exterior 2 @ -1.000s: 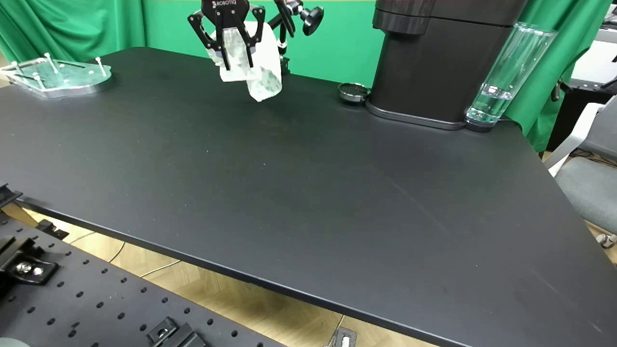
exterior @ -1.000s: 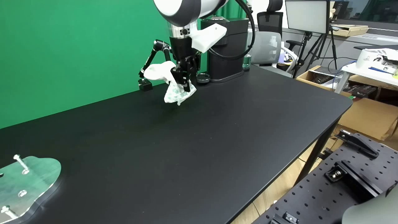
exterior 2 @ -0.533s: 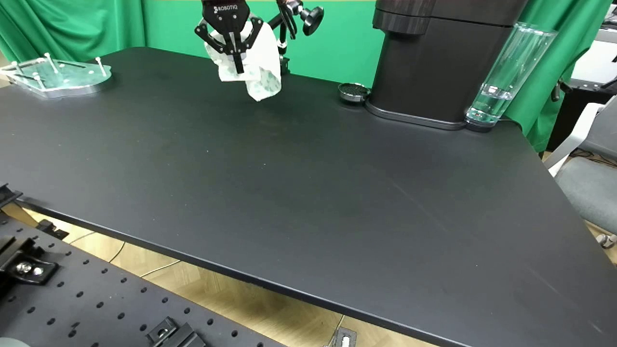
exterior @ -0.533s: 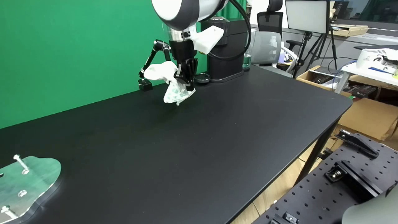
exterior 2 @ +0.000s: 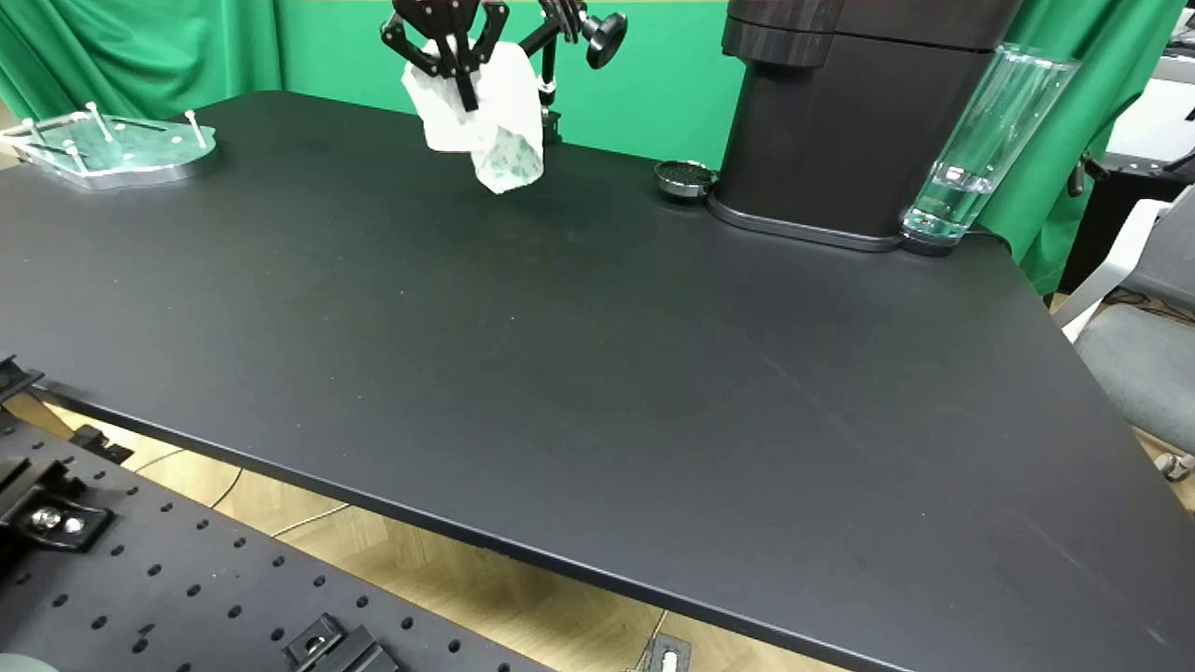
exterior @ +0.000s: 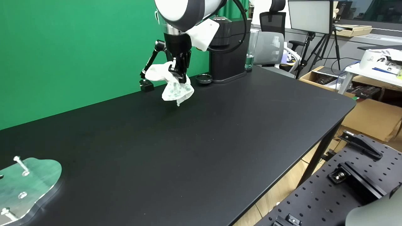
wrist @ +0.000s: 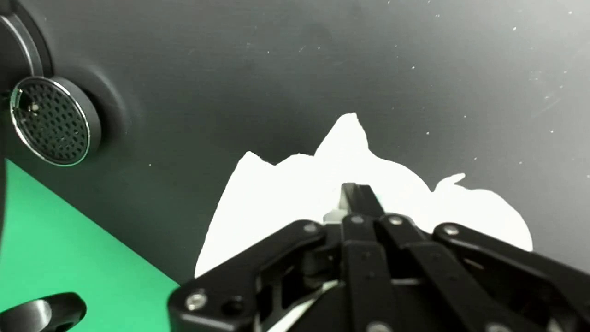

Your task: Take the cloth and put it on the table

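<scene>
White cloth: one, pinched in one claw, above one black table; contact below unclear.

Inspecting from afar, I note a black gripper, its links slim and bar-shaped, round silver screw heads set into them. Above the gripper I record a silver collar, then a rounded shell in white and dark grey; above the gripper and off to its side, an angular white plate and a curving black cable
</scene>
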